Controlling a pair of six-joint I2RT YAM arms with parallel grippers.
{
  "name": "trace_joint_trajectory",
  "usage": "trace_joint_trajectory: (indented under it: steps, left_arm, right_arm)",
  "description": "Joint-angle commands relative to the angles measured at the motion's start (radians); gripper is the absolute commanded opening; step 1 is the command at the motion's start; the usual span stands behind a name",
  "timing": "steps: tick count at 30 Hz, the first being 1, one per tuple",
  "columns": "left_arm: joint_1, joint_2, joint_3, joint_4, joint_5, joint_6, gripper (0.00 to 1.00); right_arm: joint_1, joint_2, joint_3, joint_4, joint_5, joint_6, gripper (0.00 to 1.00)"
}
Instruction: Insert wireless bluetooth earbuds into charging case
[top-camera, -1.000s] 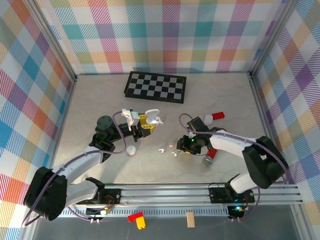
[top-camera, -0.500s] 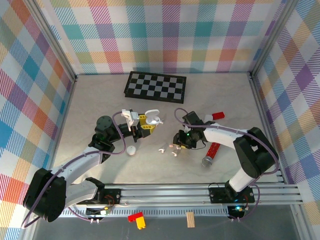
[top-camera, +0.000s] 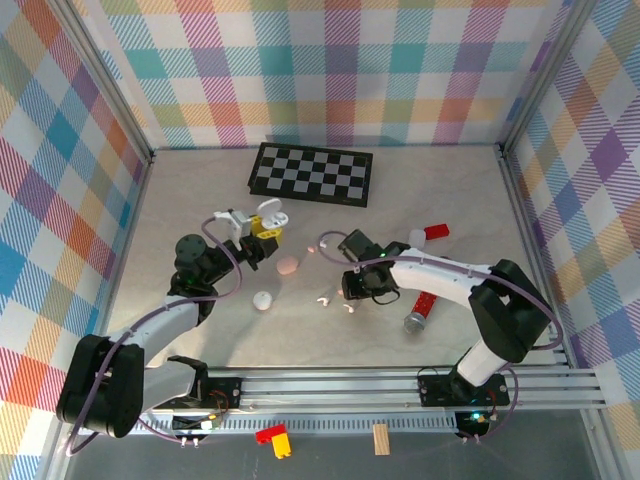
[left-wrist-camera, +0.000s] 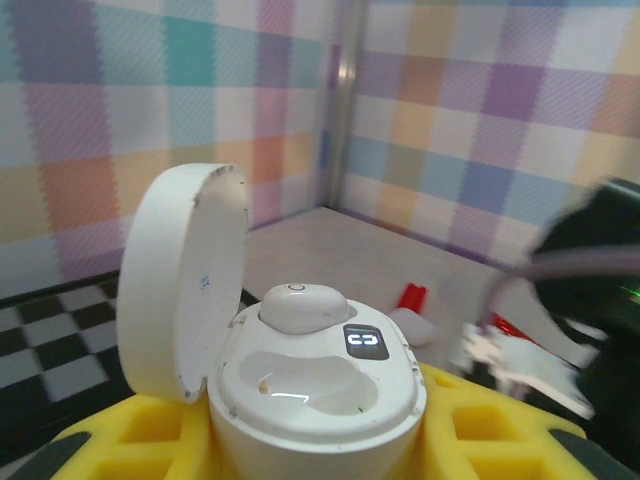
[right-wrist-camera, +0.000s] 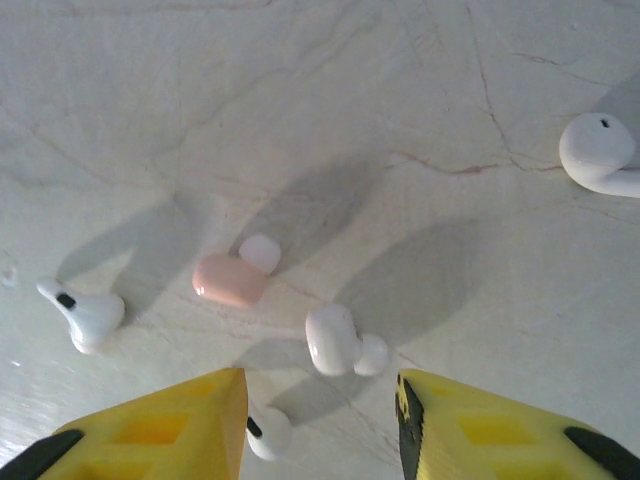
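Observation:
My left gripper (top-camera: 260, 226) is shut on a white charging case (left-wrist-camera: 318, 392), held up off the table with its lid (left-wrist-camera: 185, 280) swung open. One white earbud (left-wrist-camera: 303, 307) sits in the far slot; the near slot (left-wrist-camera: 300, 376) is empty. My right gripper (right-wrist-camera: 320, 425) hangs open just above the table, a white stemless earbud (right-wrist-camera: 338, 342) lying just ahead of its yellow fingers (right-wrist-camera: 170, 430). A pale pink earbud (right-wrist-camera: 232, 280) lies left of that one. White stemmed earbuds lie at the left (right-wrist-camera: 88, 314), by the left finger (right-wrist-camera: 266, 432) and far right (right-wrist-camera: 598, 152).
A pink pebble case (top-camera: 288, 267) and a white one (top-camera: 262, 300) lie between the arms. Another white case (top-camera: 417, 237), a red block (top-camera: 436, 232) and a red-and-silver cylinder (top-camera: 420, 311) lie to the right. A chessboard (top-camera: 312, 172) sits at the back.
My left gripper has carried the open case left and back, uncovering the pink pebble case. My right gripper has turned above the loose earbuds.

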Motion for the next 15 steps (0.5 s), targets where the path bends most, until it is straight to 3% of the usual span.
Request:
trace_joint_trajectory:
  steps: [1, 6, 15]
  left_arm:
    - [0.055, -0.025, -0.009, 0.095, -0.089, -0.052, 0.27]
    - [0.095, -0.036, -0.016, 0.115, -0.143, -0.081, 0.27]
    - [0.101, -0.039, -0.018, 0.131, -0.115, -0.091, 0.27]
  right_arm:
    - [0.067, 0.047, 0.058, -0.142, 0.221, -0.051, 0.43]
    - [0.151, 0.179, 0.183, -0.261, 0.335, -0.027, 0.44]
    - [0.179, 0.314, 0.302, -0.345, 0.384, -0.013, 0.38]
